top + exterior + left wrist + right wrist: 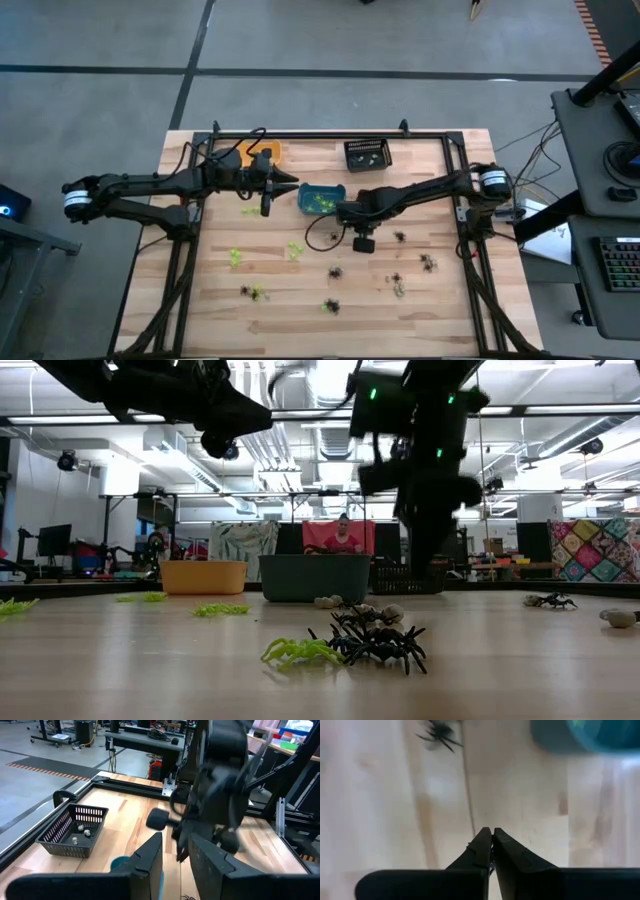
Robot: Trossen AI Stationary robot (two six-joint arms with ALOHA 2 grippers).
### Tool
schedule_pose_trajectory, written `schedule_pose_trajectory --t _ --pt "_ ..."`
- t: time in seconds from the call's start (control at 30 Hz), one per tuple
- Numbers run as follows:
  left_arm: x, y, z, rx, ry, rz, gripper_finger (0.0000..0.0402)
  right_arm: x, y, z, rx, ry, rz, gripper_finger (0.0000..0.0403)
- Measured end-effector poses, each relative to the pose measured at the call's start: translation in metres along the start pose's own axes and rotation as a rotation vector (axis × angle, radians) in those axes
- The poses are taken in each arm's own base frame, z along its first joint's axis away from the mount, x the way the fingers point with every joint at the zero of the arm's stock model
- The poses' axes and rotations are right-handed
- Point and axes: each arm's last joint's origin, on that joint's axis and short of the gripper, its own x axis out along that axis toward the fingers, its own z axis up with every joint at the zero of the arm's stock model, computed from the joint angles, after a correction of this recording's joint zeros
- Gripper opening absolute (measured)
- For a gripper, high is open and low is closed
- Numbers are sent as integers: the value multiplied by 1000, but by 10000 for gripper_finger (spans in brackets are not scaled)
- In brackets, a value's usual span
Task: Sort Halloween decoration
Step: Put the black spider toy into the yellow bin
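Small plastic spiders lie scattered on the wooden table: lime green ones (235, 257) toward the left, black ones (400, 237) toward the right. In the low view a green one (300, 652) and a black one (380, 643) lie nearest the camera. My right gripper (342, 213) points down just off the teal bin's near right corner, above the table. Its fingers (491, 834) are shut, and thin black legs, as of a spider, show at their tips. A black spider (439, 732) lies on the wood beyond them. My left gripper (176, 840) hangs over the table left of the teal bin, slightly open and holding nothing.
The teal bin (322, 198) holds green spiders. The orange bin (250, 155) stands at the back left. The black basket (75, 830) at the back holds pale trinkets. A black frame (330, 133) runs round the table's edges. A person (343, 538) sits beyond the table.
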Motion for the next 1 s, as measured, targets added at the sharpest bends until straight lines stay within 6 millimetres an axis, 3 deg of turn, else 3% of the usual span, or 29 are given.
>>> schedule_pose_trajectory --t 0.13,0.4,0.63,0.77,1.0 --pt "0 -1 -2 0 6 -8 77 -19 -1 -3 -39 -130 98 8" --pt "0 -2 -4 0 12 -11 77 -48 -10 -21 -231 -622 314 8" --pt "0 -2 -3 7 -4 -13 77 -71 -29 -27 -443 -1064 600 8" --pt "0 -2 -1 14 -20 -14 77 -86 -37 -24 -613 -1220 753 8" --pt "0 -2 0 33 -33 -14 77 -103 -37 -17 -809 -1301 877 8"
